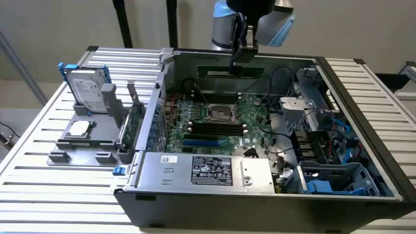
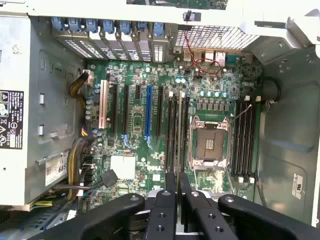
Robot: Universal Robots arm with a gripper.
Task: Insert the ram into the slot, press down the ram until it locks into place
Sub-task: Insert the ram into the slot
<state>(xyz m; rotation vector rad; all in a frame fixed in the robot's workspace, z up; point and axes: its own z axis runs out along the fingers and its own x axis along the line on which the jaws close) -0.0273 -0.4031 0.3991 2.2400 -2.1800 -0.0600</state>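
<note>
Count for your record: one arm, one gripper (image 1: 235, 66), one ram (image 1: 229, 72). On the motherboard (image 1: 256, 114) you have one processor socket (image 1: 217, 113), one blue socket (image 1: 200, 143) and two banks of long black slots (image 1: 215, 129), one bank on each side of the processor socket. I count four slots in each bank, as far as they can be told apart. Outside the case (image 1: 364, 146), on the exterior view's left, one grey fixture (image 1: 78, 146) carries one hard drive (image 1: 87, 90), with one upright expansion card (image 1: 133, 122) beside it.

Pose: your arm enters from the top of the exterior view, and the gripper points straight down over the far side of the open case. It is clenched on the ram's upper edge, near mid-length. The ram hangs level with its long side horizontal, well above the board and apart from every slot. In the wrist view the fingers (image 2: 171, 186) stand close together, in line with the bank of slots between the blue socket and the processor socket.
</note>
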